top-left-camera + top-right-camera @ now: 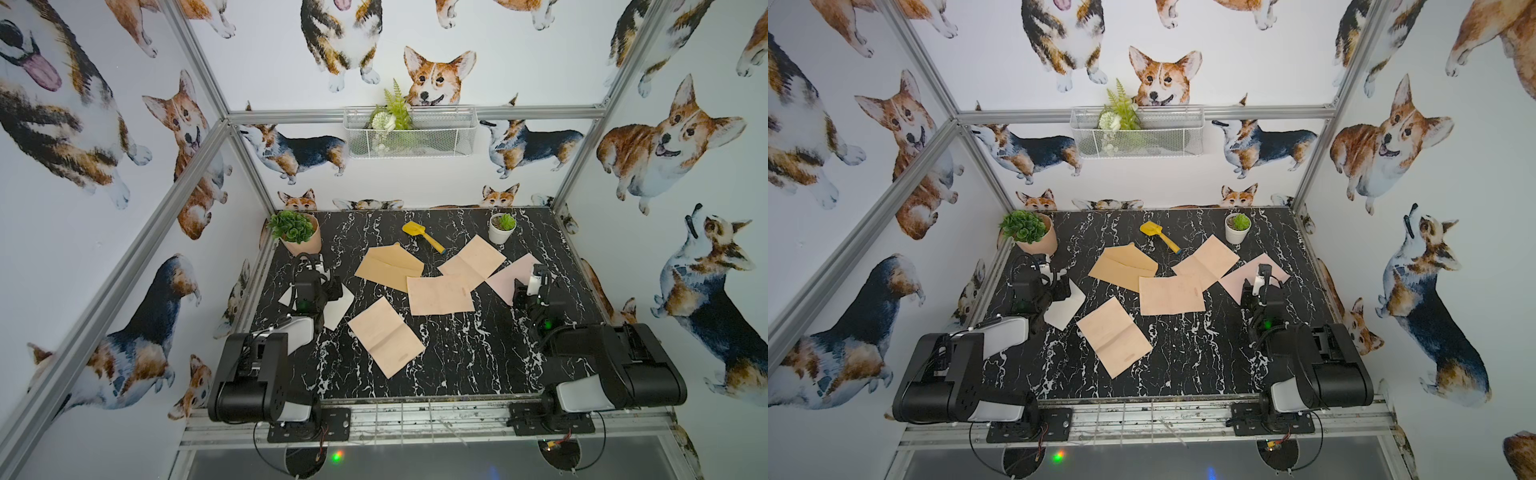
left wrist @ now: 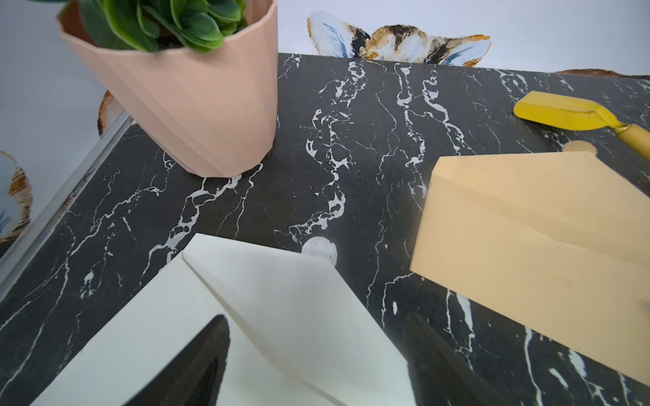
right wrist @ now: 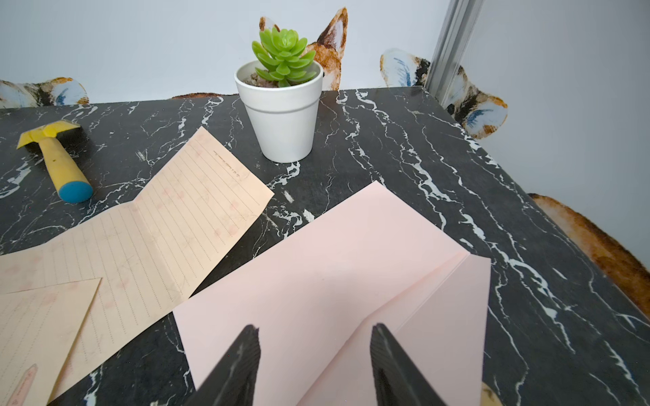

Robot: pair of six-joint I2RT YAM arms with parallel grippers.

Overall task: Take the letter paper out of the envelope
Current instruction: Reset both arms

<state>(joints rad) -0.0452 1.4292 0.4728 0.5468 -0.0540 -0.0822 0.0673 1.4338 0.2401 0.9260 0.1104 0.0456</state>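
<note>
Both claws spread over envelopes on the black marble tabletop [image 1: 457, 365].

The left claw [image 2: 315, 316] stood spread above the white envelope [image 2: 147, 316], which lay flap-open at the left of the tabletop in both top views; whether its tips touched the paper could not be told. The right claw [image 3: 314, 327] was also spread, pinching nothing, over the pink envelope [image 3: 334, 253] at the right side, its flap folded open. A tan envelope [image 1: 388, 268] lay at centre, towards the back. Three lined peach letter sheets lay unfolded in the middle: the near sheet [image 1: 386, 336], the centre sheet [image 1: 440, 294] overlapping the tan envelope's edge, and the far sheet [image 1: 473, 261] just beside the pink envelope. A yellow toy shovel [image 1: 422, 236], a peach plant pot [image 1: 303, 245] and a white succulent pot [image 1: 498, 235] stood along the back.
</note>
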